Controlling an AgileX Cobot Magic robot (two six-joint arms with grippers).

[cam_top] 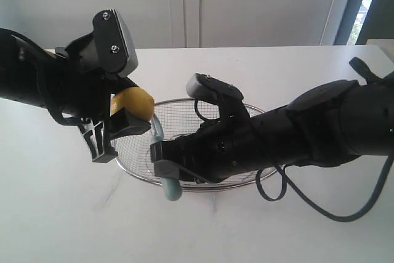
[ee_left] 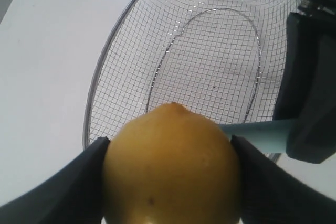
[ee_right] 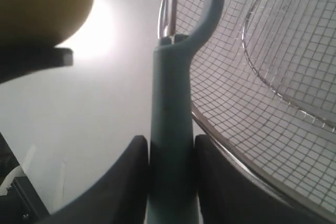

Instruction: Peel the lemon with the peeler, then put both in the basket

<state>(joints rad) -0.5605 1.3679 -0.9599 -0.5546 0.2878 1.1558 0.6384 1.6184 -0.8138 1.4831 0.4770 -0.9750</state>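
My left gripper (cam_top: 117,121) is shut on the yellow lemon (cam_top: 132,103), holding it in the air over the left end of the wire mesh basket (cam_top: 138,177). In the left wrist view the lemon (ee_left: 170,169) fills the space between both black fingers (ee_left: 71,192). My right gripper (cam_top: 161,159) is shut on the teal peeler (cam_top: 169,189), its handle end pointing down at the basket's front rim. Seen from the right wrist, the peeler handle (ee_right: 170,129) stands between the pads, its curved head close beside the lemon (ee_right: 42,3). The basket (ee_right: 252,103) lies behind it.
The basket (ee_left: 210,51) rests on a white table (cam_top: 55,214) and holds nothing inside. The right arm's black body and cable (cam_top: 320,207) stretch across the right half of the table. A white wall stands behind.
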